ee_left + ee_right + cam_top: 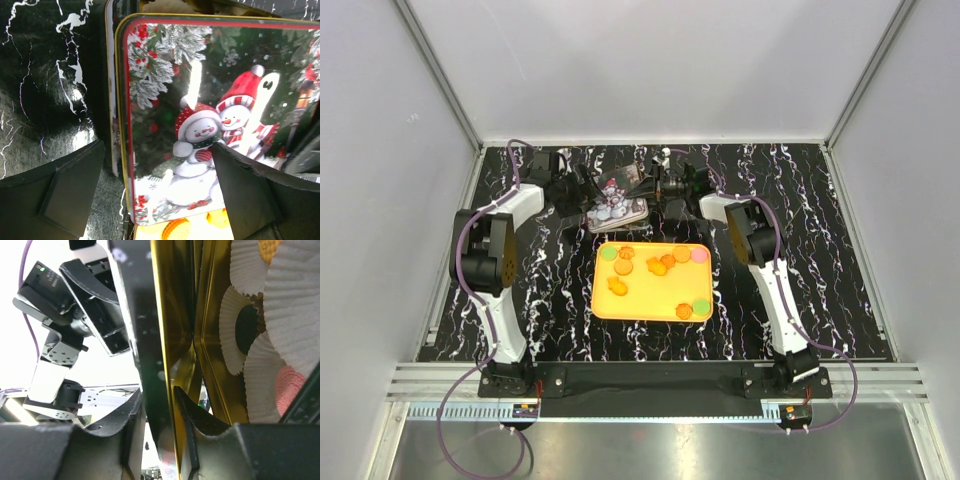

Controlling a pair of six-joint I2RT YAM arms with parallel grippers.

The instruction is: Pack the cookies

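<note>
Newbie: what can go wrong here? The right claw (158, 392) is squeezed onto the thin edge of the snowman lid (165, 75), tipping it up off the tin (211, 300).

Mod: That rim looks slick, so I'd bet on it sliding out and the lid dropping onto the paper cups (295, 305). The left claw (159, 147) is spread wide, holding nothing, hanging over the lid. Most cookies (657, 266) sit loose on the orange tray (650, 300) beside the tin; a few are in the cups.
</note>
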